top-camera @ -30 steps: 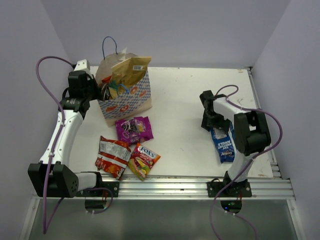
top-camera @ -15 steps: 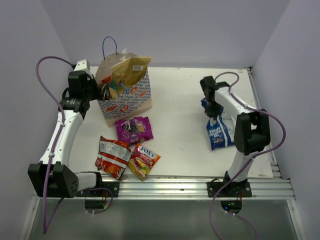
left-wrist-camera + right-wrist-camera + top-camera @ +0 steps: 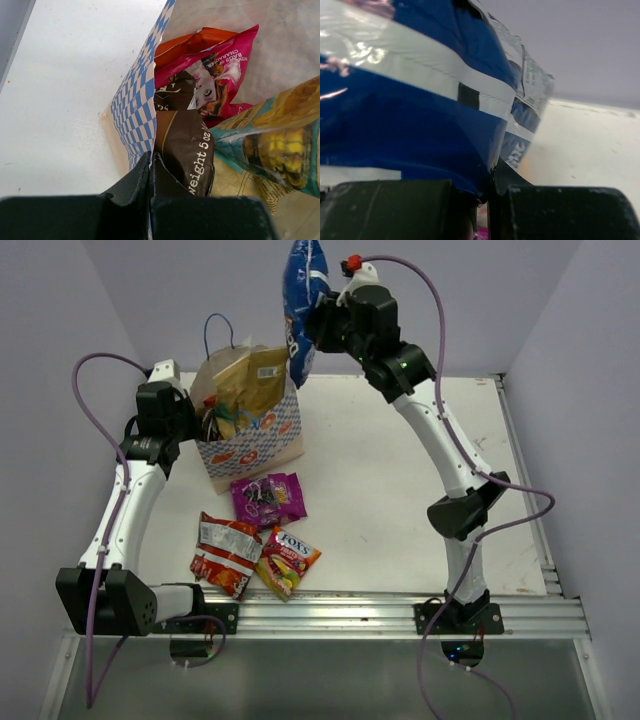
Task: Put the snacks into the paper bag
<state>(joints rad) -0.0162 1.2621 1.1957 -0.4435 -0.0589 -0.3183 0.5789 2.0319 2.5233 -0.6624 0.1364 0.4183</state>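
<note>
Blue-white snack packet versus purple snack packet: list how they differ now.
The blue-white snack packet hangs upright in the air, pinched in the right gripper's shut jaws near the tan paper bag. The purple snack packet lies flat on the white table, untouched. The blue-white packet looks long and narrow, the purple one shorter and squarer. Both are glossy, crinkly packets, and neither is in the bag yet.

The yellow-red candy packet [image 3: 288, 560] on the surface reads "FOX'S". Inside the paper bag [image 3: 135, 100], the brown packet [image 3: 185, 145] shows "Weight 5 oz" and the pink packet [image 3: 220, 75] shows "WITH BAGS OF CHARACTER". Lettering on the raised blue-white packet [image 3: 300, 300] is too blurred to read.
</note>
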